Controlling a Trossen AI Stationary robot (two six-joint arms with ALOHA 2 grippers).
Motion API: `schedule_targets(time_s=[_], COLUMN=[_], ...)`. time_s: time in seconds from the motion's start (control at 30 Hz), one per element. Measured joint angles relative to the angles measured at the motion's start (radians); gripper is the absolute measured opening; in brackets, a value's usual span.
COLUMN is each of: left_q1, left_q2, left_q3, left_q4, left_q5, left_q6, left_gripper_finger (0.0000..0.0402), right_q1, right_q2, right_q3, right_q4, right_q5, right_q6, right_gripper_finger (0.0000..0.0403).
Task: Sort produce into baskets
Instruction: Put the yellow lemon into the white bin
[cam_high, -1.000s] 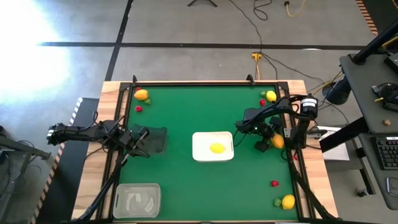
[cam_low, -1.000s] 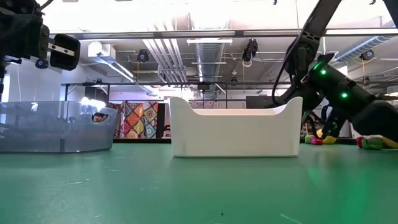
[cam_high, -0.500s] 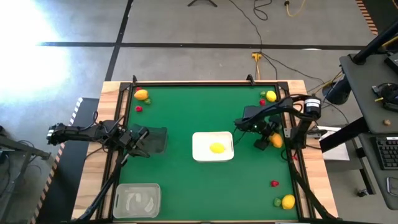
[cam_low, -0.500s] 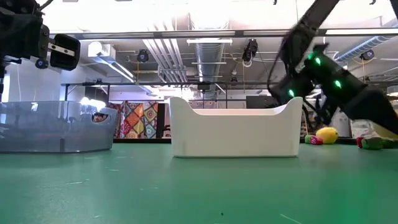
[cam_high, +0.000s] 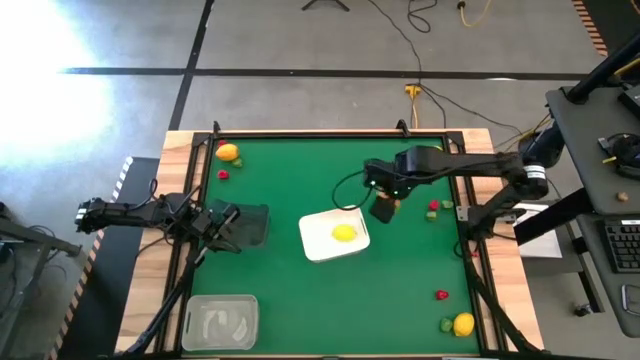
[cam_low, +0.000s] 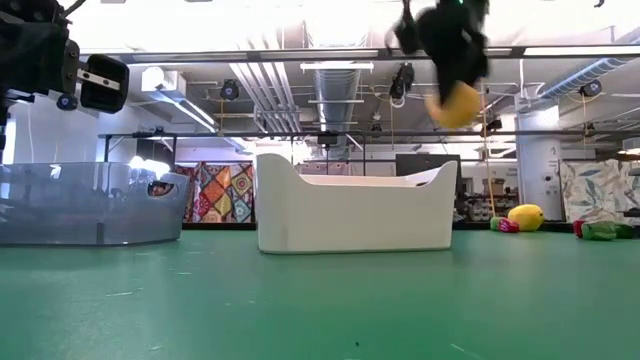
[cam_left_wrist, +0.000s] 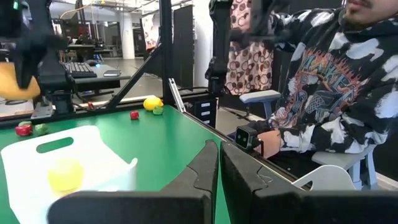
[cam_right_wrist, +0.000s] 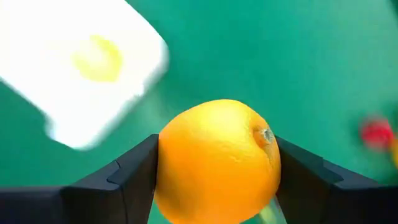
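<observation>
Green felt covers your worktop (cam_high: 290, 170), with the white tub (cam_high: 334, 236) at its middle holding one yellow fruit (cam_high: 344, 233). Your right gripper (cam_high: 383, 207) hangs just beside that tub's right rim, jaws clamped on an orange (cam_right_wrist: 216, 163). Your left gripper (cam_left_wrist: 219, 163) waits at the left edge by the dark tub (cam_high: 250, 224), jaws nearly together.
</observation>
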Motion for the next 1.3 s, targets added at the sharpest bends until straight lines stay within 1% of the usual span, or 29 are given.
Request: schedule_targets(time_s=[0.17, 0.23, 0.5, 0.63, 0.8, 1.03, 1.2, 1.3], left_q1=[0.0, 0.0, 0.0, 0.0, 0.0, 0.0, 0.0, 0.0], left_q2=[0.0, 0.0, 0.0, 0.0, 0.0, 0.0, 0.0, 0.0], left_q3=[0.0, 0.0, 0.0, 0.0, 0.0, 0.0, 0.0, 0.0], left_q4=[0.0, 0.0, 0.0, 0.0, 0.0, 0.0, 0.0, 0.0], left_q5=[0.0, 0.0, 0.0, 0.0, 0.0, 0.0, 0.0, 0.0], left_q6=[0.0, 0.0, 0.0, 0.0, 0.0, 0.0, 0.0, 0.0], left_gripper_finger=[0.0002, 0.0002, 0.0002, 0.0002, 0.0002, 0.0002, 0.0002, 0.0002], right_q1=[0.093, 0.116, 0.169, 0.202, 0.212, 0.21, 0.21, 0.21], right_q2=[-0.014, 0.008, 0.203, 0.278, 0.347, 0.417, 0.428, 0.412], right_q3=[-0.006, -0.016, -0.035, -0.036, -0.036, -0.039, -0.039, -0.039], right_q4=[0.297, 0.373, 0.589, 0.686, 0.716, 0.737, 0.742, 0.722], right_q5=[-0.002, -0.004, -0.005, -0.003, 0.025, 0.038, 0.038, 0.046], right_q6=[-0.136, -0.191, -0.359, -0.413, -0.438, -0.449, -0.459, -0.455], right_gripper_finger=[0.0253, 0.0253, 0.0255, 0.0254, 0.0259, 0.0303, 0.0332, 0.0347])
